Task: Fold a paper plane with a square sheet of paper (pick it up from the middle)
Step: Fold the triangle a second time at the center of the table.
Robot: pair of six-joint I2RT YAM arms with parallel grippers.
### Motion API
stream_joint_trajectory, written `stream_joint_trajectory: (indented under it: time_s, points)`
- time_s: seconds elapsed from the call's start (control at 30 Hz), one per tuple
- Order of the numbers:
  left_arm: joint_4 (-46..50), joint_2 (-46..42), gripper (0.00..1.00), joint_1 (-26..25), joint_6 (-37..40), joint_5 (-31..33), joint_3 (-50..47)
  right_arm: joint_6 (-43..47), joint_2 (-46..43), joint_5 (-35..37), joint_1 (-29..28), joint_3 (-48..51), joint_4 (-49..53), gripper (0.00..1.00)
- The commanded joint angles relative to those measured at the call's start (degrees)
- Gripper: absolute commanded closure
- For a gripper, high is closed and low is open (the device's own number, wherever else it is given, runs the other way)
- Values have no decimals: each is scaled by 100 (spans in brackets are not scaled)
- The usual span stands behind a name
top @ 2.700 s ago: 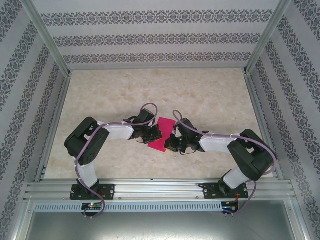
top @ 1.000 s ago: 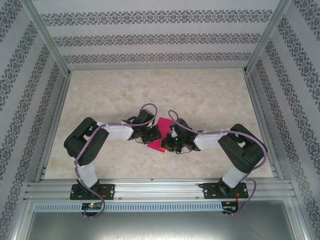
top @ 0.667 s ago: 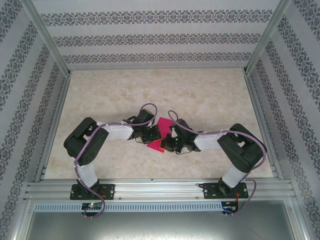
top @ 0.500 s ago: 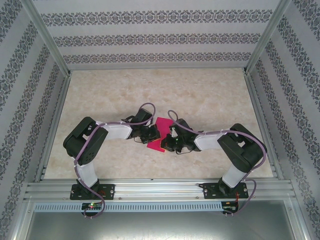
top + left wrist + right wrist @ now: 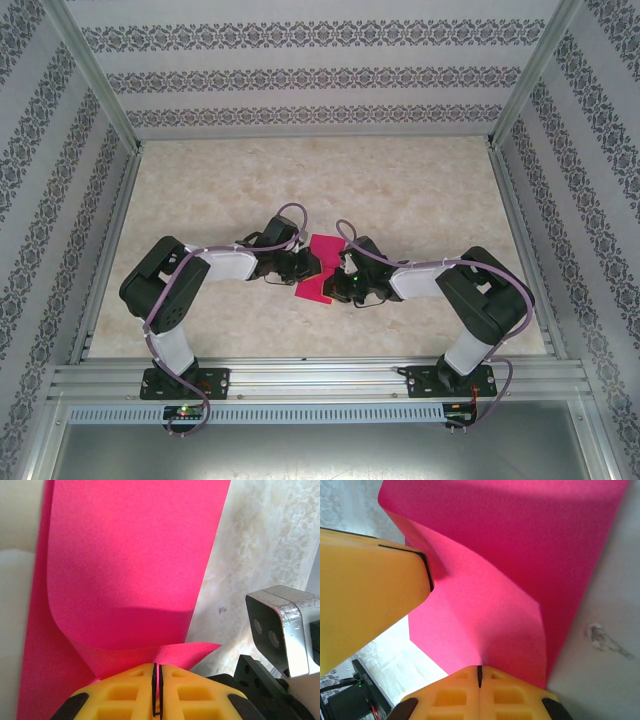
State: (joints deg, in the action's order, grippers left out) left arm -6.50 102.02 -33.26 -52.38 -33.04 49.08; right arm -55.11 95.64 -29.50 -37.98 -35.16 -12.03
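Locate the square sheet of paper [image 5: 318,272] near the centre of the table [image 5: 400,190], directly between the two grippers. From above it reads as a thin, matte, bright magenta strip, longer than wide, with straight edges. In the left wrist view the paper [image 5: 125,555] is doubled: an upper layer bends in a smooth curve down toward the fingertips over a flatter lower layer. The left gripper [image 5: 156,670] stands with its yellow, pocketed fingers [image 5: 125,692] together but for a hairline slit, just at a pointed fold of the paper. In the right wrist view the paper [image 5: 520,555] rises in a soft curved ridge, and the right gripper [image 5: 480,672] is closed on its near edge, jaws touching. The blunt yellow finger [image 5: 370,595] of the left gripper meets the paper from the left. The table is pale beige with a marbled pattern and carries a small dark scuff [image 5: 605,640].
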Motion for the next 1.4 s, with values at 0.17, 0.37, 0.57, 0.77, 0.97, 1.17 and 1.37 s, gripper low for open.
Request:
stream_joint_trajectory:
  time_s: [0.17, 0.37, 0.57, 0.77, 0.97, 1.17, 1.37]
  points:
    - [-266, 411, 88, 159, 216, 17, 22, 176, 184, 357, 72, 123, 991, 100]
    - [-292, 460, 89, 416, 311, 67, -154, 295, 192, 412, 80, 38, 1207, 100]
    - [-258, 451, 88, 626, 407, -42, -107, 356, 230, 438, 93, 0, 1320, 100]
    - [-59, 538, 88, 840, 463, -10, 98, 363, 238, 423, 90, -8, 1318, 100]
    - [120, 657, 88, 1002, 508, -3, 212, 387, 210, 377, 93, -35, 1344, 100]
    - [256, 474, 88, 1203, 520, 34, 183, 405, 210, 349, 85, -64, 1348, 100]
    - [410, 175, 87, 1251, 564, -134, 255, 438, 229, 326, 73, -101, 1320, 100]
